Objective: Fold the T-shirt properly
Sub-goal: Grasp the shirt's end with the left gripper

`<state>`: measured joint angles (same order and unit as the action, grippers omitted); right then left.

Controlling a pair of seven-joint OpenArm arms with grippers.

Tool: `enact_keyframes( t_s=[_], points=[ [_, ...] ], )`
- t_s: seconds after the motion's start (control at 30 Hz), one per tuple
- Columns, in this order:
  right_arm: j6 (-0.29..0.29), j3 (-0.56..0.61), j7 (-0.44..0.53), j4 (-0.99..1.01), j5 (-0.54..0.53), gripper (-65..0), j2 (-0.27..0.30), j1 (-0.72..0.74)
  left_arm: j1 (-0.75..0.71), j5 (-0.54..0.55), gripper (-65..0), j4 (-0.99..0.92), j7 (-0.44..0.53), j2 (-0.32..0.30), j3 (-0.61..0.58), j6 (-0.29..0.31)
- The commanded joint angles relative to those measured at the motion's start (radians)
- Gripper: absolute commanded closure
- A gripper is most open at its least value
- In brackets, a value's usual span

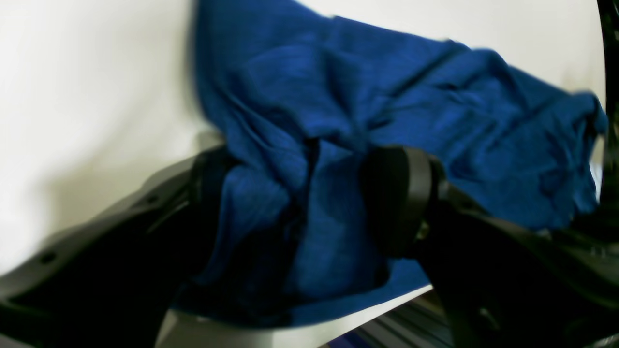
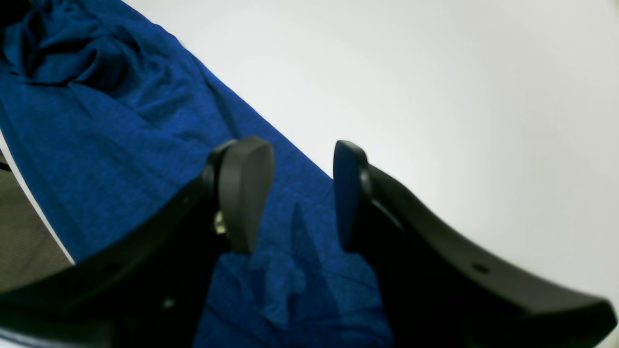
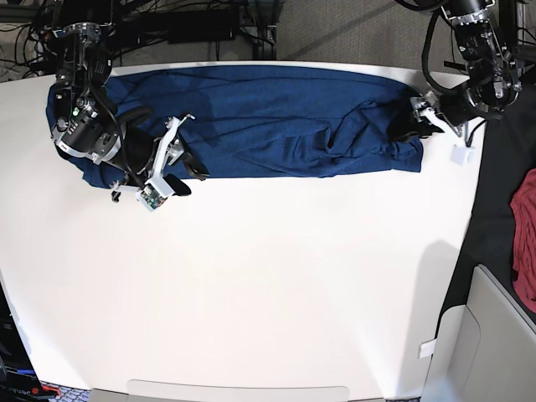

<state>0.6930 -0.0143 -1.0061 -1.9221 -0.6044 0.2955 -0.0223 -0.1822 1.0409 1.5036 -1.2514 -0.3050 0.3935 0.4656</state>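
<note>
The T-shirt (image 3: 268,121) lay as a long, rumpled blue band along the far edge of the white worktop (image 3: 276,285), reaching from near the far left corner almost to the far right corner, apparently drawn out lengthwise so that a fold could be made from both ends at once. At the band's left end the right tool (image 3: 167,163) hung well above the near hem; in its wrist view (image 2: 295,193) its two dark fingers (image 2: 244,193) stood apart with blue cloth visible in the gap between them and the pads pressing on nothing, so the tool was parted and, by my reading, hovering above the hem rather than pinching it. That placement suited a grasp on the edge nearest the open worktop, where the cloth could be carried over. At the band's right end the left tool (image 3: 423,117) sat against the bunched fabric near the far right corner. Its wrist view (image 1: 309,193) showed the fingers (image 1: 401,193) spread wide with a thick gather of shirt filling the space between them; whether the cloth was actually clamped I could not tell, since the picture was blurred. Past the worktop's right edge hung a red cloth (image 3: 525,230), apart from the shirt and taking no part.
</note>
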Motion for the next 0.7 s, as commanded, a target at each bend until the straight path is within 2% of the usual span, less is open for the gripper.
enact_keyframes(
  t_s=[0.0,0.13,0.23,0.3,0.4,0.67],
  points=[
    [0.005,-0.005,0.025,-0.02,-0.018,-25.0,0.008,0.014,-0.007,-0.027,-37.8,0.004,-0.044,-0.003,-0.015,-0.008],
    [0.005,-0.005,0.025,-0.02,-0.018,-25.0,0.008,0.014,-0.004,-0.027,-28.0,0.009,-0.046,-0.003,-0.032,-0.008],
    [0.005,-0.006,0.025,-0.02,-0.018,-25.0,0.009,0.014,-0.004,-0.027,-15.5,0.051,-0.054,-0.004,-0.023,-0.008],
    [0.005,-0.008,0.025,-0.02,-0.018,-25.0,0.009,0.012,-0.006,-0.027,-10.7,0.091,-0.055,-0.007,-0.023,-0.008],
    [0.005,-0.04,0.025,-0.02,-0.018,-25.0,0.018,0.0,-0.01,-0.029,-10.8,0.165,-0.055,-0.009,-0.015,-0.009],
    [0.005,-0.092,0.025,-0.02,-0.018,-25.0,0.02,-0.009,-0.032,-0.029,-10.8,0.286,-0.055,-0.001,0.126,-0.012]
  ],
)
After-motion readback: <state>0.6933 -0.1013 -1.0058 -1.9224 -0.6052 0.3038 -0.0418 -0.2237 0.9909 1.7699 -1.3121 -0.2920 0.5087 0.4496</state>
